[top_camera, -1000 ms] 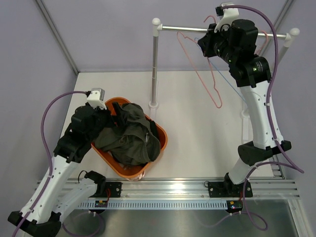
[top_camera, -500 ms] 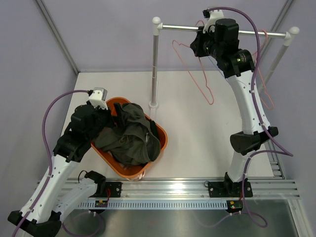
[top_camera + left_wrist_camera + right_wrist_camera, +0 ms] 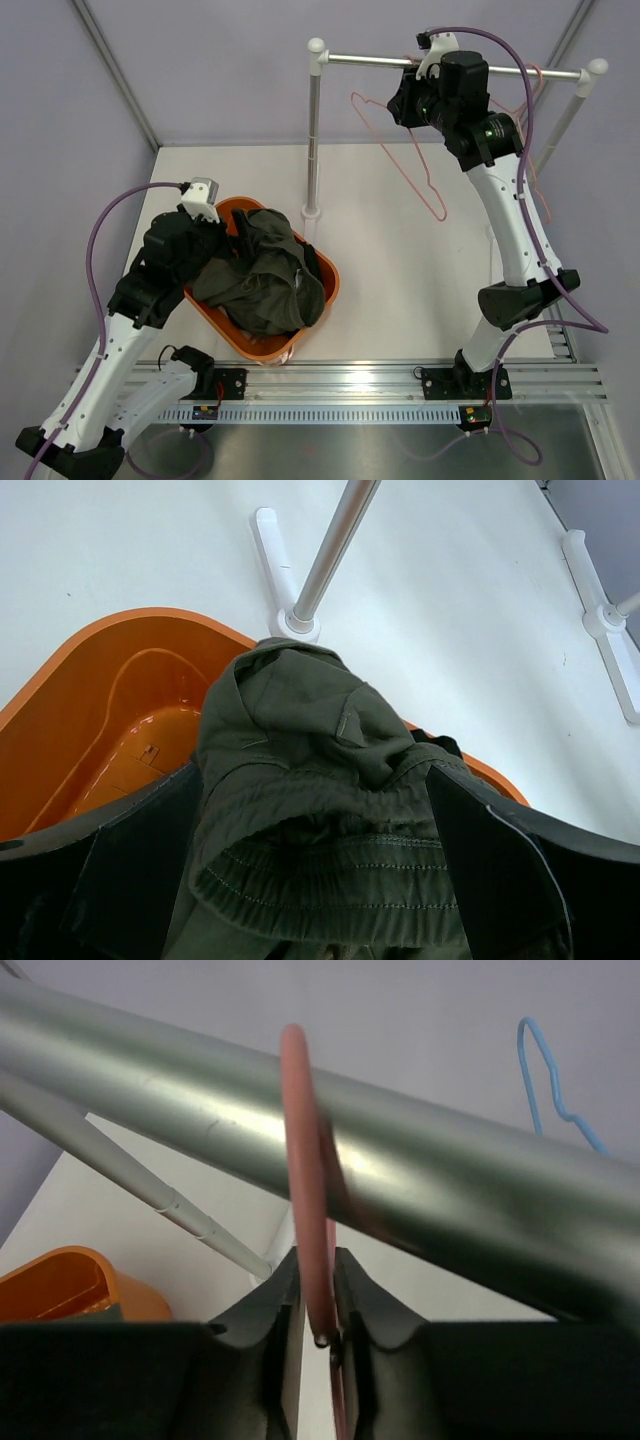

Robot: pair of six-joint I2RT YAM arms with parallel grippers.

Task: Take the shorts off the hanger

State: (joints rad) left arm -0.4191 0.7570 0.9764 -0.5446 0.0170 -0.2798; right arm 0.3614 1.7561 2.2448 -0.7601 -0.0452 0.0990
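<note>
Right wrist: right gripper (image 3: 318, 1270) pinches pink hanger (image 3: 300, 1140), body cut off. Shorts (image 3: 300, 710) bunched, waistband at 6 o'clock, left gripper (image 3: 312, 770) spread wide.

White table (image 3: 400, 270), orange basin (image 3: 331, 285), clothes rack base (image 3: 311, 214)

Three hangers are counted on one rail (image 3: 370, 60): a pink hanger (image 3: 303, 1180), a second pink hanger (image 3: 534, 74) and one blue hanger (image 3: 530, 1021). One pair of shorts (image 3: 262, 275) and one orange basket (image 3: 333, 280) are seen. Two claws are counted, the left claw (image 3: 315, 860) and the right claw (image 3: 318, 1310).
</note>
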